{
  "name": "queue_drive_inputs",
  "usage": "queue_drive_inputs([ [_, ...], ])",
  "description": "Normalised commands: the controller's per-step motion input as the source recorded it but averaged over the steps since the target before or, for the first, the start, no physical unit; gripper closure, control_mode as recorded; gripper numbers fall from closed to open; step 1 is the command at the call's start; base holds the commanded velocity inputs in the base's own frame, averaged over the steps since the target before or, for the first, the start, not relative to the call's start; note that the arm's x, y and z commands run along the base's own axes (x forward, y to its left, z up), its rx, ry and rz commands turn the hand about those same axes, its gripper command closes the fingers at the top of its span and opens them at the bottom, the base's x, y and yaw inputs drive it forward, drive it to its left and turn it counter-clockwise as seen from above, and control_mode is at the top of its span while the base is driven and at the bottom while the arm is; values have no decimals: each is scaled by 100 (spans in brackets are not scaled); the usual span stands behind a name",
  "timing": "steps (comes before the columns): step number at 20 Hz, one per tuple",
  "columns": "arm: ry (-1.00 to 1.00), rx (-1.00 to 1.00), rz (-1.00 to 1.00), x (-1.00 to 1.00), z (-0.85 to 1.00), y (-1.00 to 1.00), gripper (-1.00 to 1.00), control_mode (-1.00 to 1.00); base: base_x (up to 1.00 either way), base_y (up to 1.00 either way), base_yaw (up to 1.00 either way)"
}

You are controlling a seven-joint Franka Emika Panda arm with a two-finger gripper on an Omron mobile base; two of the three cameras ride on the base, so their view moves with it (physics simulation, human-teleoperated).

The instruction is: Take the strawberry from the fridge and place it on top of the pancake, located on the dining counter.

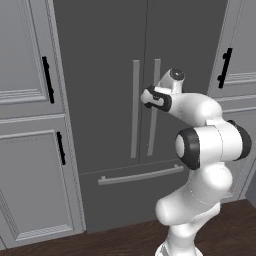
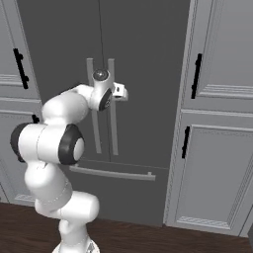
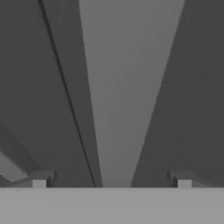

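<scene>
- We count one fridge with both doors closed and two vertical handles.
- We see one gripper, jaws wide open, straddling one handle.

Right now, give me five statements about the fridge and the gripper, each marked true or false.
1. Both fridge doors are shut. True.
2. The gripper is clamped shut on the drawer handle. False: it is open, its fingers either side of a vertical door handle.
3. The bottom drawer is pulled out. False: it is closed.
4. Panelled cabinets stand on both sides of the fridge. True.
5. A strawberry sits in the gripper. False: it holds nothing.
</scene>
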Motion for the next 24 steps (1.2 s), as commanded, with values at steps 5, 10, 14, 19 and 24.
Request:
queue_drive_inputs([
  [5, -3, 5, 1, 65, -11, -5, -100, -100, 0, 0, 0],
  [10, -11, 5, 1, 57, -19, -4, -100, -100, 0, 0, 0],
  [14, -30, 3, 1, 32, -20, 0, -100, -100, 0, 0, 0],
  [19, -28, 3, 1, 35, -15, 0, 100, -100, 0, 0, 0],
  [24, 2, 2, 1, 13, 0, -21, 100, -100, 0, 0, 0],
])
